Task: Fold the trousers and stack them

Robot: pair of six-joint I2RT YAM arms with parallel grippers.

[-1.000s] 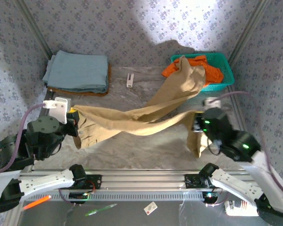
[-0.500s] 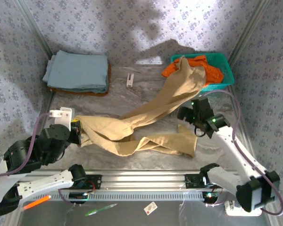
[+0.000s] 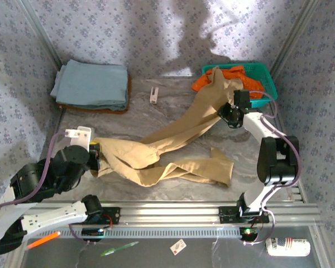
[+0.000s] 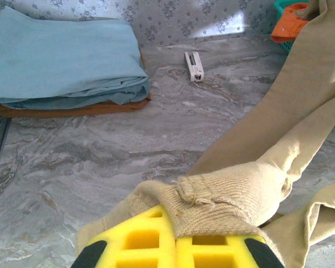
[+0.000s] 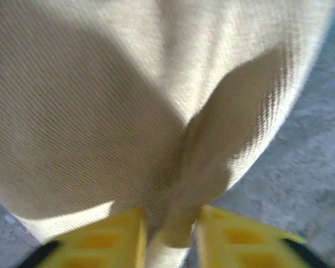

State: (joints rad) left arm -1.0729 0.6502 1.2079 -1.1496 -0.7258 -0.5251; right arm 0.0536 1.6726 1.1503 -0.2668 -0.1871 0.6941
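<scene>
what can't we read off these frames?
- Right gripper clamp: right wrist view is blurred; a trousers fold sits between the fingers, contact unclear.
- Left gripper fingertips: left wrist view, bunched cloth covers them.
- Basket contents: top view, trousers drape over them.

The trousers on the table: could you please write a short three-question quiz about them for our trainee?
1. True or false: the trousers lie folded on the blue cloth stack.
2. What does the left tool grip? A) an end of the trousers B) the orange garment C) the white clip
3. Fill in: the far end of the trousers rests in the teal ____.
Key: 1 false; 2 A; 3 basket.
</scene>
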